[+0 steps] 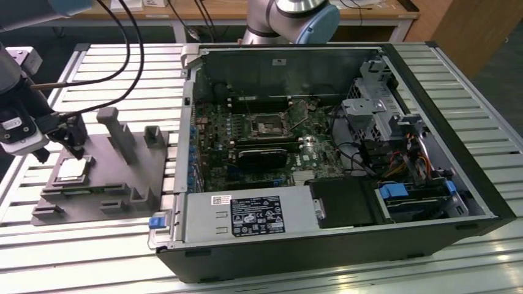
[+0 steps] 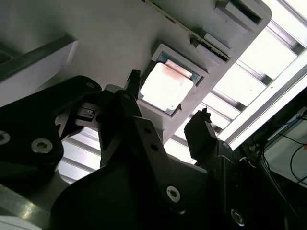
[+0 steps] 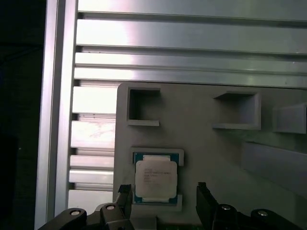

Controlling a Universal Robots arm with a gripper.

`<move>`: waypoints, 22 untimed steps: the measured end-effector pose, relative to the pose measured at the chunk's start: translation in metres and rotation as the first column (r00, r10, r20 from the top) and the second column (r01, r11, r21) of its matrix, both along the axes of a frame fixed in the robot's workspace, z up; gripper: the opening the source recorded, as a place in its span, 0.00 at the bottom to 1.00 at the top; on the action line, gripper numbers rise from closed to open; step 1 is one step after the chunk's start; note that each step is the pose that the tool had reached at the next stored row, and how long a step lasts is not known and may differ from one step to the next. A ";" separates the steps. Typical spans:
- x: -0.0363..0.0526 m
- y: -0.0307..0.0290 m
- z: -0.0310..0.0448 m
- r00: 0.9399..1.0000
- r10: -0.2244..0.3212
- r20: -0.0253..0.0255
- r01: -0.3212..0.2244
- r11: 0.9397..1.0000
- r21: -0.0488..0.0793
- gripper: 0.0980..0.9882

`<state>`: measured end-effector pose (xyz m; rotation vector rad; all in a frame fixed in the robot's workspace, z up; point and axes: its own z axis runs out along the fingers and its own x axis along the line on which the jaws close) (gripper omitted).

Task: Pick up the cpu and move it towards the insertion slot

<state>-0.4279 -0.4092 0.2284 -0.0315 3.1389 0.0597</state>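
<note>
Cpu (image 3: 154, 179), a small flat square chip with a silvery-white metal top and a thin greenish rim, lies flat in a shallow square recess of the grey plastic fixture plate (image 3: 201, 143). The recess is close to the plate's edge at the exterior view's left. The black two-finger gripper (image 3: 163, 189) hangs over the cpu with its fingers spread apart, one on each side of the chip, clamped on nothing.

In the first wrist view one finger stands just beside the chip's edge while the other leaves a clear gap, so I judge the grip off centre. It should go best with both gaps matched, the pads square to two opposite edges, and the fingers low enough to catch the thin rim without scraping the recess wall. The chip should then lift level.

The insertion slot (image 1: 268, 127), a square socket with a shiny metal frame around a dark centre, sits on the green motherboard (image 1: 319, 153) inside the open black computer case (image 1: 327, 257), well apart from the plate.

How high the fingertips stand above the plate cannot be told. Glare whitens the chip's top in the second wrist view, and the socket is too small to tell whether its frame stands open.
</note>
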 end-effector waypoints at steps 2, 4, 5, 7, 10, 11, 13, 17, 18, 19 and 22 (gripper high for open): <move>-0.0001 -0.0001 -0.0021 1.000 0.000 0.000 0.000 1.000 0.000 0.62; -0.0002 -0.0001 -0.0043 1.000 0.000 0.000 0.000 1.000 0.000 0.63; -0.0002 -0.0001 -0.0054 1.000 0.000 0.000 0.000 1.000 0.000 0.70; -0.0002 -0.0001 -0.0075 1.000 0.000 0.000 0.000 1.000 0.000 0.70; -0.0004 -0.0001 -0.0099 1.000 0.000 0.000 0.000 1.000 0.000 0.70; -0.0005 -0.0001 -0.0106 1.000 0.000 0.000 0.000 1.000 0.000 0.70; -0.0008 -0.0001 -0.0120 1.000 0.000 0.000 0.000 1.000 0.000 0.71; -0.0009 -0.0001 -0.0151 1.000 0.000 0.000 0.000 1.000 0.000 0.78; -0.0009 -0.0001 -0.0159 1.000 0.000 0.000 0.000 1.000 0.000 0.78; -0.0009 -0.0001 -0.0168 1.000 0.000 0.000 0.000 1.000 0.000 0.78; -0.0010 -0.0001 -0.0191 1.000 0.000 0.000 0.000 1.000 0.000 0.78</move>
